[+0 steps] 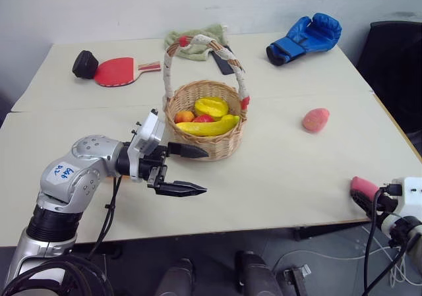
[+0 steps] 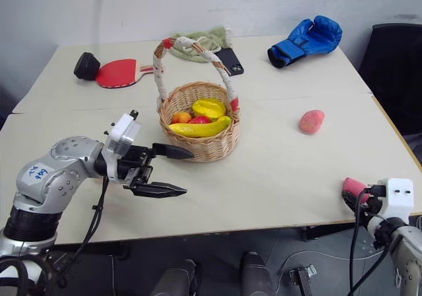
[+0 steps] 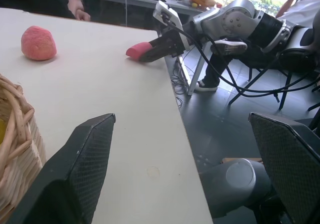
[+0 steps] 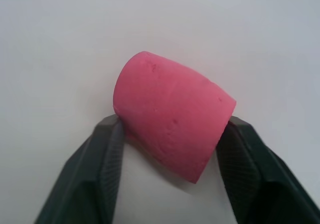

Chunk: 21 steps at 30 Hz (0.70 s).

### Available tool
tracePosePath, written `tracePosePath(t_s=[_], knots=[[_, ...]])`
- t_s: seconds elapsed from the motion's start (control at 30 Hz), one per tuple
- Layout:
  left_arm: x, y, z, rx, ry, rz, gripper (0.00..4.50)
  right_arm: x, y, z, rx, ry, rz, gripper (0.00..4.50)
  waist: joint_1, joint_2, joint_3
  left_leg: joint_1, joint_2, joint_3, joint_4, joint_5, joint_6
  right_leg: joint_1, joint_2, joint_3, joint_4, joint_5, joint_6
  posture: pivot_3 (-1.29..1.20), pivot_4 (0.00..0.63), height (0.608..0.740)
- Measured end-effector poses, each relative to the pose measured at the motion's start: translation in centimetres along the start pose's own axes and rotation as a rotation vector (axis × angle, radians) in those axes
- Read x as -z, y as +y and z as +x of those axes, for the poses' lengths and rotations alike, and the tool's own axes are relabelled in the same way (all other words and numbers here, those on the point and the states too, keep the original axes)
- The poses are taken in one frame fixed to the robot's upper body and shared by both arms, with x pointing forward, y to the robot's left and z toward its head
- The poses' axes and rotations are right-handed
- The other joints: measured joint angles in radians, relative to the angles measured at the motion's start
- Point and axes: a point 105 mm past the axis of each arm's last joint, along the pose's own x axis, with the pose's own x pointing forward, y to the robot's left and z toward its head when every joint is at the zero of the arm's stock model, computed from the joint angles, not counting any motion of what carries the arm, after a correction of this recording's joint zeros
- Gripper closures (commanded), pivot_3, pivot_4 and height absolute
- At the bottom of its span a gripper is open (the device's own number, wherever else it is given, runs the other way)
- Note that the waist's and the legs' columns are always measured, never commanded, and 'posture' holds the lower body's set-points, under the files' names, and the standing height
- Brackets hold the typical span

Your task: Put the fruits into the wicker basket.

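Observation:
The wicker basket (image 1: 218, 145) stands mid-table and holds several toy fruits, among them a yellow banana (image 1: 208, 126). A pink-red peach (image 1: 315, 119) lies on the table to the basket's right. My left gripper (image 1: 205, 171) hovers just in front of the basket, pointing right, open and empty. In the left wrist view its fingers (image 3: 85, 159) frame the table edge. At the table's front right corner my right gripper (image 1: 362, 192) is shut on a smooth pink piece (image 4: 170, 114), with one finger (image 4: 100, 164) pressed against each side.
Along the far side lie a blue boxing glove (image 1: 304, 37), a red paddle (image 1: 120, 70), a black object (image 1: 85, 64), a green cloth (image 1: 196, 42) and a phone (image 1: 224, 62). A black chair (image 1: 395, 59) stands at right. A person's hand (image 3: 77, 7) rests beyond the table.

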Motion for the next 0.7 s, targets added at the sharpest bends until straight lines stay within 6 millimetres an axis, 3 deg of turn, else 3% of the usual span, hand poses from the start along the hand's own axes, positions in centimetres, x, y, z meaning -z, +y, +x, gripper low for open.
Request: tracePosePath(t_s=[0.07,0.17,0.27,0.43,0.53,0.7], knots=[[-0.1,0.1,-0.1,0.0,0.004,0.011,0.0,-0.5,0.0,-0.4,-0.019,-0.02,0.005,0.02,0.001,0.001,0.0,-0.001,0.0,0.0,0.0,0.0,0.0,0.0,-0.001,0.0,0.0,0.0,0.0,0.0,0.15,0.74],[0.2,0.5,-0.8,-0.033,0.018,0.006,0.0,-2.7,0.8,-1.5,-0.101,-0.062,-0.08,0.02,0.001,0.002,0.001,-0.001,0.0,0.0,0.0,0.0,0.001,0.0,-0.001,0.0,-0.001,0.0,0.0,0.0,0.15,0.74],[-0.2,1.4,-3.0,-0.149,0.017,0.018,0.0,-6.3,2.9,-3.2,-0.235,-0.133,-0.216,0.02,-0.002,0.002,0.001,-0.001,0.001,0.0,0.0,0.0,0.001,0.0,0.002,0.0,-0.001,0.0,0.0,0.0,0.15,0.74],[0.7,1.8,-9.8,-0.383,0.182,0.021,0.0,-10.0,10.4,-5.7,-0.638,-0.22,-0.323,0.02,-0.006,0.002,0.001,0.001,0.007,0.0,-0.002,-0.001,0.0,0.0,0.005,0.0,-0.001,-0.001,-0.002,0.0,0.15,0.74],[2.4,1.5,-13.8,-0.469,0.343,0.018,0.0,-10.5,14.1,-7.3,-0.856,-0.212,-0.363,0.02,0.001,0.002,0.001,-0.001,0.007,-0.001,-0.001,-0.001,0.0,0.0,0.004,-0.002,-0.004,-0.001,-0.002,0.0,0.15,0.74],[4.1,1.0,-18.0,-0.491,0.585,0.06,0.0,-11.0,17.7,-8.9,-1.072,-0.206,-0.459,0.02,0.024,0.002,0.001,-0.004,0.007,-0.002,-0.001,-0.002,0.002,0.0,0.001,-0.004,-0.011,0.001,-0.002,0.0,0.15,0.74]])
